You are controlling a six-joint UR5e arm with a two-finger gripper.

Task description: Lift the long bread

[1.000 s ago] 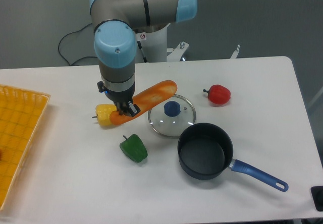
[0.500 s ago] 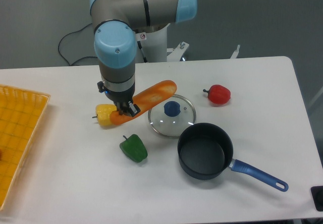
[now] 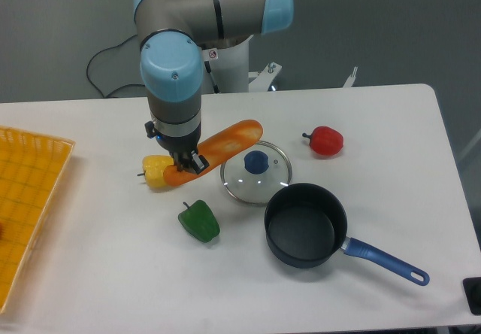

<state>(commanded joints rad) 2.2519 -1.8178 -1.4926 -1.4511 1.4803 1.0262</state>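
The long bread is an orange loaf held slantwise well above the white table, in the picture its upper end near the glass lid and its lower end beside a small yellow pepper. My gripper comes straight down over the loaf's lower left part, its dark fingers on either side of the bread and closed against it. The arm's wrist hides the middle of the loaf's lower half.
A glass lid with a blue knob lies just right of the bread. A green pepper sits in front, a black pan with a blue handle at front right, a red pepper at right, and an orange basket at the left edge.
The upper end of the bread has not moved. The arm and the other objects stay where they were.
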